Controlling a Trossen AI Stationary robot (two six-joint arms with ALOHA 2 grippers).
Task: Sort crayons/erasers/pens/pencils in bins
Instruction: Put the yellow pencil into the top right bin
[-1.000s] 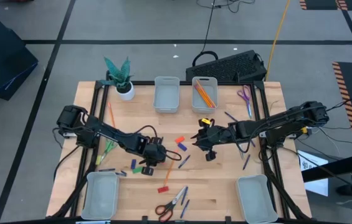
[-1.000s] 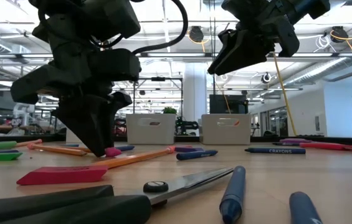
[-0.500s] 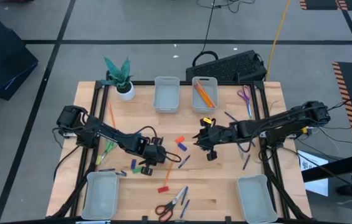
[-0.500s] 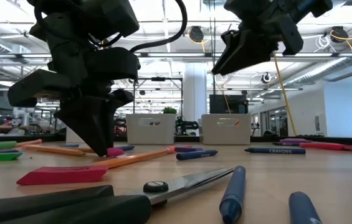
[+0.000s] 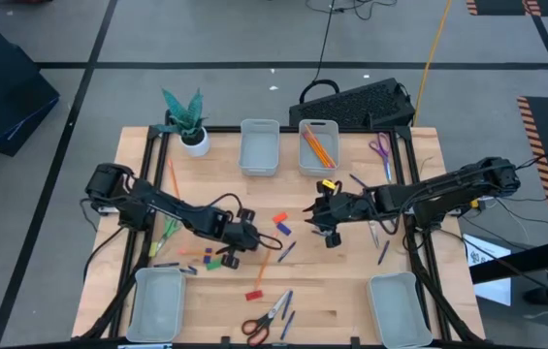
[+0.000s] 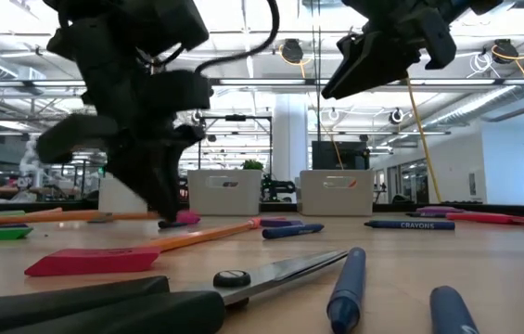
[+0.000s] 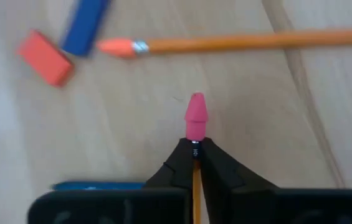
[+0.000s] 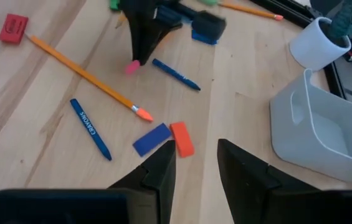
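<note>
High view: left gripper (image 5: 236, 236) at table centre-left, pinching an orange pencil (image 5: 196, 251); right gripper (image 5: 320, 214) held above the centre, near the bin (image 5: 318, 147) with pencils.
Left wrist view: fingers (image 7: 179, 165) pressed on the pencil, pink eraser tip (image 7: 195, 116) protruding.
Right wrist view: fingers (image 8: 158, 169) spread, empty, over red eraser (image 8: 181, 138)

Table (image 5: 351, 291): pale wood w/ black frame. Bins (image 5: 259, 147): pale grey-blue, translucent. Pencils (image 8: 88, 78): orange; one in left gripper (image 7: 195, 151) has pink tip. Erasers: red (image 8: 181, 138), blue (image 8: 152, 139), green (image 5: 213, 263). Crayon (image 8: 91, 128): blue, white lettering. Scissors (image 5: 268, 318): red handles near edge; purple pair (image 5: 381, 148) far right. Plant (image 5: 183, 109): teal-green, pot (image 8: 318, 43) white. Arms, grippers: black.
</note>
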